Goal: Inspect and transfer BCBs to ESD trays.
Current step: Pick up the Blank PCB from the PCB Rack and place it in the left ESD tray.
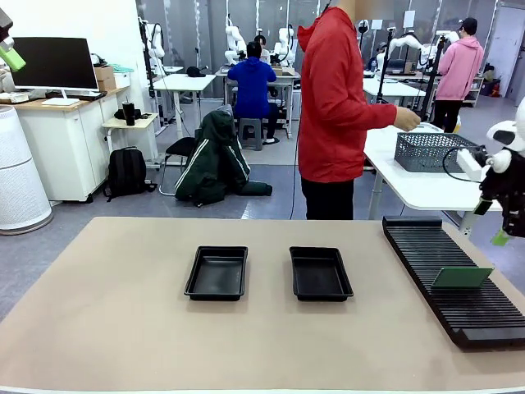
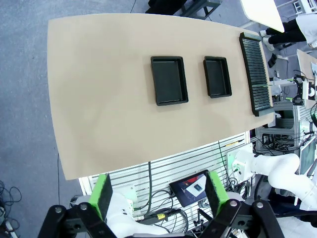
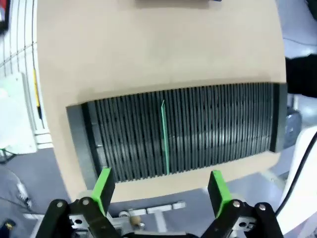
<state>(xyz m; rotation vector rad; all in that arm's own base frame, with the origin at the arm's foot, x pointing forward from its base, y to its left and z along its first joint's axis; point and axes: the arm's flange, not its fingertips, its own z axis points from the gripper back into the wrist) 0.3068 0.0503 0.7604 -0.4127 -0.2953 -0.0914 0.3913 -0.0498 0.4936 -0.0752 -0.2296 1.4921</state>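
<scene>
Trays showed bare floors: you had the left tray (image 1: 216, 272) beside the right tray (image 1: 320, 273) on the desk (image 1: 123, 328). One BCB (image 1: 462, 277) stood on edge in the rack (image 1: 418, 246). Your left gripper (image 2: 160, 193) and right gripper (image 3: 161, 186) were spread wide, pinching nothing.

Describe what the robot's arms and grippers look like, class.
The left gripper and the right gripper are both black, with bolted linkages and two fingers tipped by bright-green pads. The right arm is white with rounded joints. A thin black cable loops beside its wrist.
</scene>
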